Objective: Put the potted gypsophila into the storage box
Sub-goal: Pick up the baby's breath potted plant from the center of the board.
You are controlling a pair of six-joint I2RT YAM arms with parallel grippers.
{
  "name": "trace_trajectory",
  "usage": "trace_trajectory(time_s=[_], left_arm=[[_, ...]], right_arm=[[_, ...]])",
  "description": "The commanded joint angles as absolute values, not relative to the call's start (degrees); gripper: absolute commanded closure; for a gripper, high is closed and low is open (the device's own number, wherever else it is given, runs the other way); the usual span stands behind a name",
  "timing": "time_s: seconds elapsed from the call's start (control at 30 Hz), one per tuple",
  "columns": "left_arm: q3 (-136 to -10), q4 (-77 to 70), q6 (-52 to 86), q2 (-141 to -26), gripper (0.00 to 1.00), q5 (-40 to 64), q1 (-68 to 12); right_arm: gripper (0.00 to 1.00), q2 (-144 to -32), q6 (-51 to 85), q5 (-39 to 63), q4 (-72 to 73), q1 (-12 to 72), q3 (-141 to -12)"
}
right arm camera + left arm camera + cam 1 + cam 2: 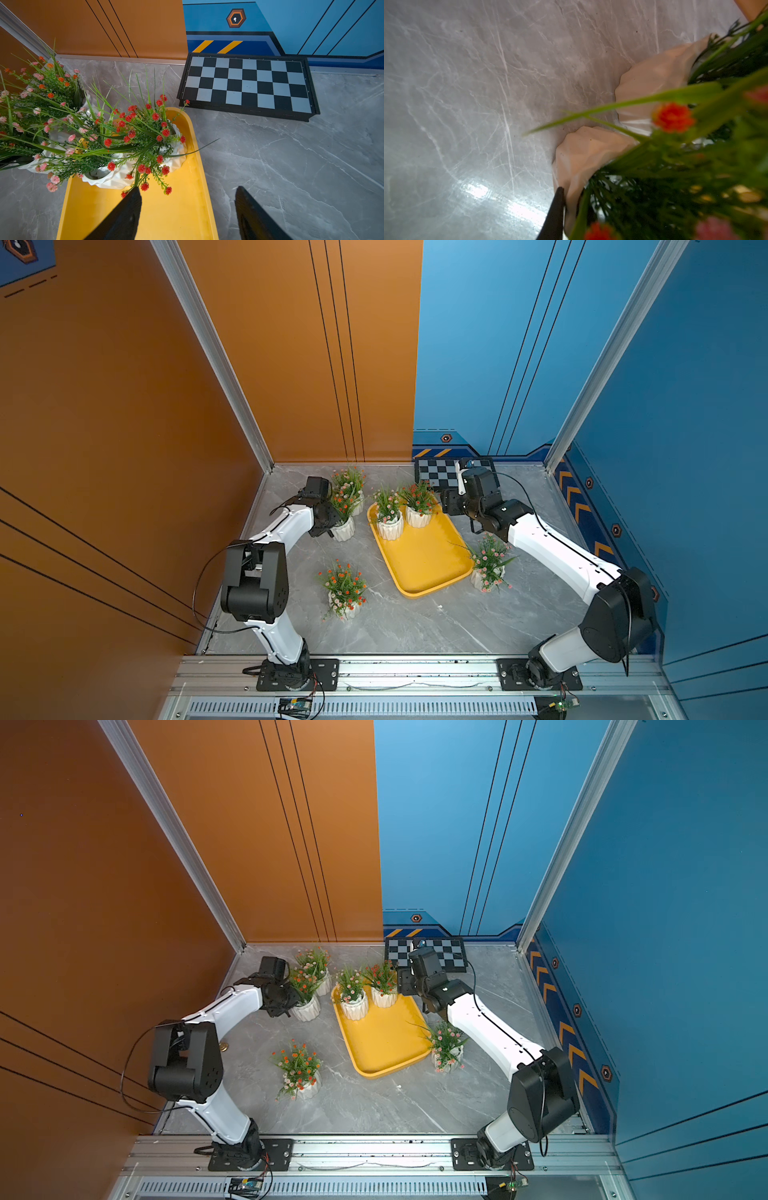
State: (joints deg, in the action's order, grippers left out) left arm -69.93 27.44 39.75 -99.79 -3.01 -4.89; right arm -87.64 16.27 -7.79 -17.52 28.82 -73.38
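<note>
The storage box [432, 568] was plain yellow. The potted gypsophila [345, 589] had green leaves, orange-red and pink flowers and white ribbed pots. The board [247, 83] was checkered black and grey. The tabletop [415, 622] was grey marble with pale veins. The back wall [299, 364] was orange and blue

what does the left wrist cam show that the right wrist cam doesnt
Only the left wrist view: a blurred close-up of two gypsophila pots, the left gripper shut on the wall of one, one black fingertip showing.
Only the right wrist view: the storage box, a red-flowered gypsophila standing in it, the checkered board, the orange wall, the blue wall, and the open right gripper in the air above the box's rim.
Both: the grey marble table and gypsophila in white pots.
</note>
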Motion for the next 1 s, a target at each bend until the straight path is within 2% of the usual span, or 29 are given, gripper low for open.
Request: trace_trajectory(time_s=[0.0, 0.1, 0.23, 0.6, 0.73, 0.77, 0.93, 0.97], left_arm=[[-71.0, 32.7, 36.7, -103.6, 0.95, -1.7, -6.4], [-73.1, 34.5, 34.8, -104.5, 1.0, -2.2, -7.2], [-74.4, 35.5, 33.7, -103.9, 1.0, -2.8, -8.2], [-73.7, 40.8, 32.2, -91.4, 1.0, -6.8, -10.3], [-74.2, 42.4, 32.0, -86.9, 1.0, -7.9, -12.1], [-74.4, 42.8, 32.2, -86.0, 1.0, -7.9, -12.5], [-77.1, 43.9, 32.8, -82.9, 1.0, -8.4, -16.8], [-78.0, 44.1, 33.0, -82.7, 1.0, -8.6, -18.2]], right_arm=[[0.27, -86.9, 15.5, -9.3, -18.1, 28.4, -72.6], [0.28, -86.7, 15.5, -9.4, -18.2, 28.5, -72.6], [0.27, -86.0, 15.5, -9.7, -18.3, 28.4, -72.2], [0.26, -82.3, 14.8, -11.6, -18.3, 28.5, -70.5], [0.21, -80.8, 14.6, -12.4, -18.1, 28.5, -70.0], [0.14, -80.4, 14.5, -12.5, -18.0, 28.4, -69.8], [0.1, -77.8, 13.0, -13.7, -17.3, 28.4, -69.0], [0.05, -77.2, 12.5, -14.0, -17.1, 28.3, -68.8]])
